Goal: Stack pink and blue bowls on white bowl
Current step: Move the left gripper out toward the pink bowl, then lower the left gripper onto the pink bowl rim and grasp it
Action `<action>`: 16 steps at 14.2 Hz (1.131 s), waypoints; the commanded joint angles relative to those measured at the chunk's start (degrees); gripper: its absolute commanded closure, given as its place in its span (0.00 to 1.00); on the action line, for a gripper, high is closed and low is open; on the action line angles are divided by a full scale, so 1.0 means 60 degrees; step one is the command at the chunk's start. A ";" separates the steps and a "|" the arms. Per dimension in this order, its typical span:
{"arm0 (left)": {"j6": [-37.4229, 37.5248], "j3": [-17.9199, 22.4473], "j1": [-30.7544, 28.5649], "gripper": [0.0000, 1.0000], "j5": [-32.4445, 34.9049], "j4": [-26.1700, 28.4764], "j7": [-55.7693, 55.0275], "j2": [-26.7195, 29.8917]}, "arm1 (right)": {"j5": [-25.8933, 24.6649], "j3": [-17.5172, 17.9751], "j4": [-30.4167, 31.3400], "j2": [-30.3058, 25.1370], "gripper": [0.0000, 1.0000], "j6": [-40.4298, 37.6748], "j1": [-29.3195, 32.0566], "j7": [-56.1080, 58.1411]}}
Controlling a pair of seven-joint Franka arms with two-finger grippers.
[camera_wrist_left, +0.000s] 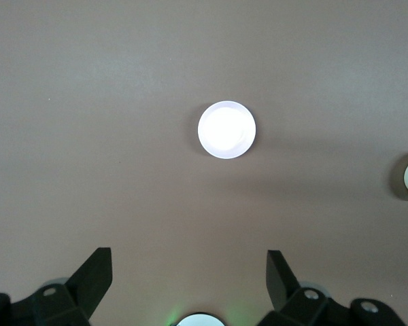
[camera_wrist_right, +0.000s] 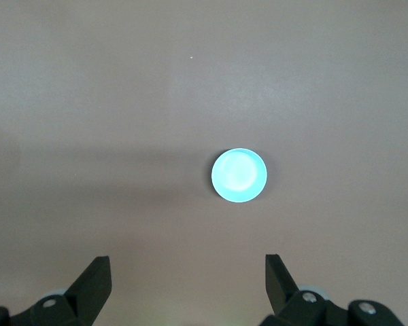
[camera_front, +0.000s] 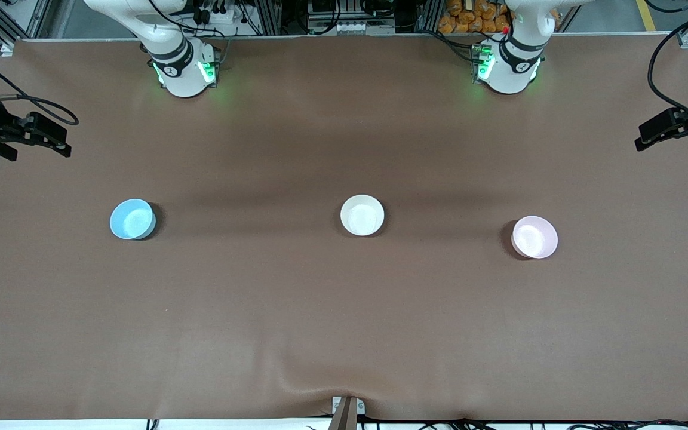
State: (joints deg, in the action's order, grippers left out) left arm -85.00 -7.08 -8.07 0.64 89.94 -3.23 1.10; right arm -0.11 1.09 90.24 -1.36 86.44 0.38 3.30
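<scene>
- Front view shows the white bowl (camera_front: 362,215) alone at mid-table, nothing stacked in it.
- The blue bowl (camera_front: 132,219) sits well apart toward the right arm's end; the pink bowl (camera_front: 534,237) sits well apart toward the left arm's end, slightly nearer the camera.
- The right gripper (camera_wrist_right: 188,288) hangs high above the table with the blue bowl in its sight, fingers spread, empty.
- The left gripper (camera_wrist_left: 189,285) likewise views the pink bowl, fingers spread, empty.
- Both stacking moves remain, by my judgement.

White bowl (camera_front: 362,215) between blue bowl (camera_front: 132,219) and pink bowl (camera_front: 534,237), well apart.
</scene>
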 commanded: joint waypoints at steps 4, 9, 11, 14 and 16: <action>-0.1577 -0.0021 -0.0061 0.00 -0.0180 0.1501 0.0201 0.0154 | 0.0136 0.0096 0.0049 -0.0081 0.00 -0.0125 0.0141 0.0109; -0.3349 -0.0065 -0.0076 0.00 -0.0180 0.2966 0.0201 0.0154 | 0.0136 0.0082 0.0063 -0.0081 0.00 -0.0183 0.0156 0.0109; -0.4023 -0.0065 -0.0076 0.00 -0.0180 0.3493 0.0187 0.0125 | 0.0136 0.0081 0.0063 -0.0066 0.00 -0.0213 0.0141 0.0109; -0.5354 -0.0065 -0.0207 0.00 -0.0180 0.4430 0.0186 0.0023 | 0.0136 0.0096 0.0063 -0.0066 0.00 -0.0213 0.0141 0.0094; -0.6336 -0.0080 -0.0325 0.00 -0.0180 0.4988 0.0245 -0.0152 | 0.0136 0.0096 0.0063 -0.0066 0.00 -0.0213 0.0141 0.0094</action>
State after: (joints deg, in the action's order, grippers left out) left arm -117.89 -7.18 -8.72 0.64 116.23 -3.23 0.27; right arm -0.10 1.10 90.47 -1.34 85.57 0.38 3.31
